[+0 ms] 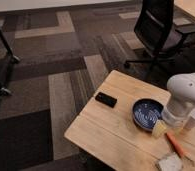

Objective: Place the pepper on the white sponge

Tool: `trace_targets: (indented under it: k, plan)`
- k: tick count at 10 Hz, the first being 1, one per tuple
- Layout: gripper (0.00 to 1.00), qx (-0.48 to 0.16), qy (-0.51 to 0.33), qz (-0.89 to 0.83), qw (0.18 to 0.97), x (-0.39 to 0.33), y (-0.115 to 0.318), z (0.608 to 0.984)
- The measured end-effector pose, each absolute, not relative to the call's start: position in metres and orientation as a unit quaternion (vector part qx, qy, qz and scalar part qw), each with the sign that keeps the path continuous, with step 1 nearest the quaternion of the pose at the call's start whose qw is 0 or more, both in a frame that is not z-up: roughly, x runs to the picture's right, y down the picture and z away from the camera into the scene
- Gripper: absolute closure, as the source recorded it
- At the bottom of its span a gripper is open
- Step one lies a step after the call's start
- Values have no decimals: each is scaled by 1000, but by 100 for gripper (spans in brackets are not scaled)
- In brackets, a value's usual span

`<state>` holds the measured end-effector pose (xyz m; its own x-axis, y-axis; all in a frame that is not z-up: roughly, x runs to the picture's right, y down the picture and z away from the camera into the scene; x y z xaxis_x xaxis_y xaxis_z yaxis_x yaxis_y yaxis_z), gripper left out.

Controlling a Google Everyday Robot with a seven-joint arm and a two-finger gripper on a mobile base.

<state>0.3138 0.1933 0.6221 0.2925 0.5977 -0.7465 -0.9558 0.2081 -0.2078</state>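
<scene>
The pepper, a slender orange-red chili, lies on the wooden table near its right front edge. The white sponge, a greyish mottled pad, lies just in front of the pepper's near end, at the bottom edge of the view. My white arm comes in from the right. Its gripper hangs low over the table beside the blue bowl, just behind the pepper. The pepper lies free on the table.
A yellow fingertip of my gripper shows in front of the bowl, left of the pepper. A black phone lies on the table's left part. A black office chair stands behind the table. A black stand is at the far left on the carpet.
</scene>
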Motion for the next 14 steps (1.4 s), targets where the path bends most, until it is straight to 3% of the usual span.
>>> trace_targets:
  k: [3,7,14]
  plan:
    - [35,-276,297,603,687,350,198,643]
    - [35,-238,264,682,639,375,213,675]
    - [35,-224,231,659,680,408,262,700]
